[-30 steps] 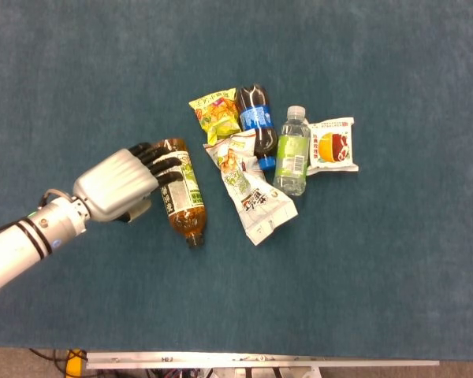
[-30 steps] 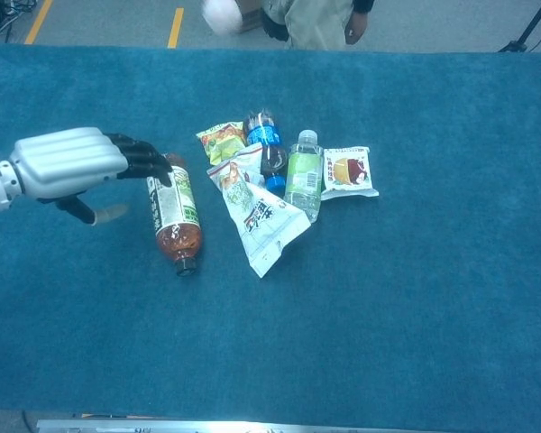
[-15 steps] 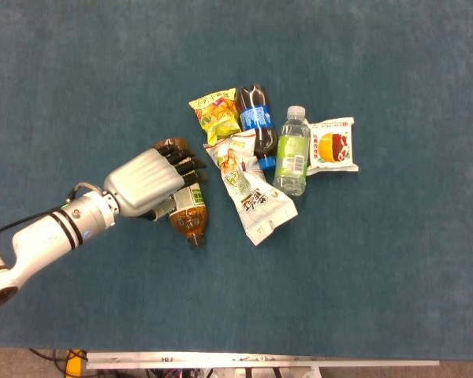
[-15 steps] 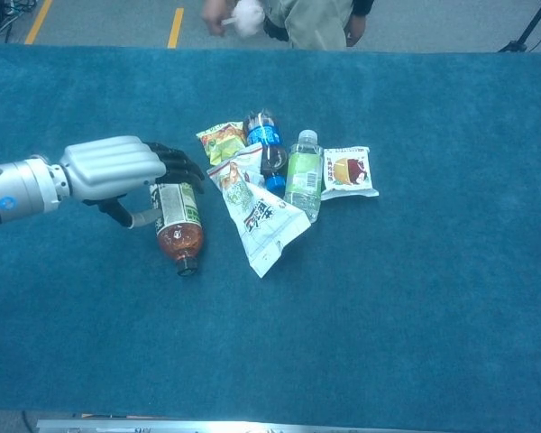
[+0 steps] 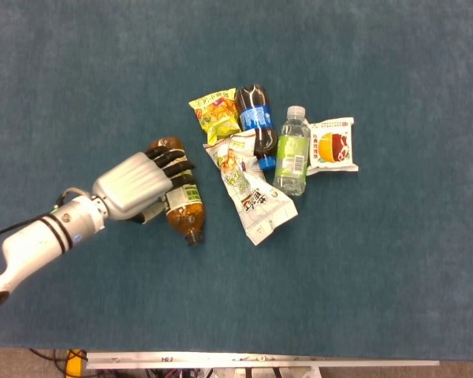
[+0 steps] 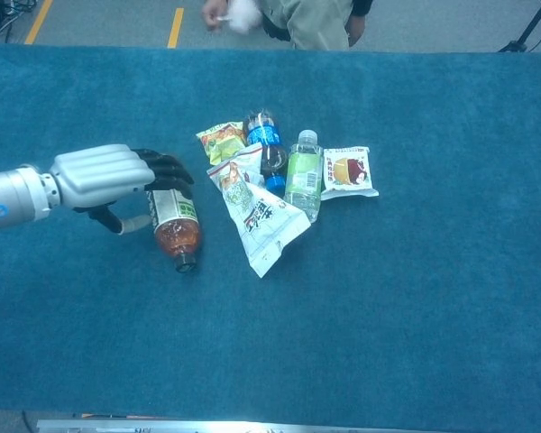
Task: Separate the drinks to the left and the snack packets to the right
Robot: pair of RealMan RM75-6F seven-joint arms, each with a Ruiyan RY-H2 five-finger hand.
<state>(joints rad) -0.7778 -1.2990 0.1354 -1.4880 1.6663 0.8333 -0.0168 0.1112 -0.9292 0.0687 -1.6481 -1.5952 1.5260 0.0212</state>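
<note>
The left hand [image 5: 138, 186] had closed over the brown tea bottle [image 5: 180, 198] just left of the pile; fingers wrapped it, thumb beneath

Occlusions and crops, both views

Left hand [image 5: 135, 186] covers the upper part of the tea bottle [image 5: 186, 211]; thumb contact can't be told. Left arm [image 6: 9, 197] cut by frame's left edge. White snack packet [image 5: 252, 193] overlaps the cola bottle [image 5: 256, 126]. Person [image 6: 311, 20] cropped at top in chest view. Label text too small to read.
</note>
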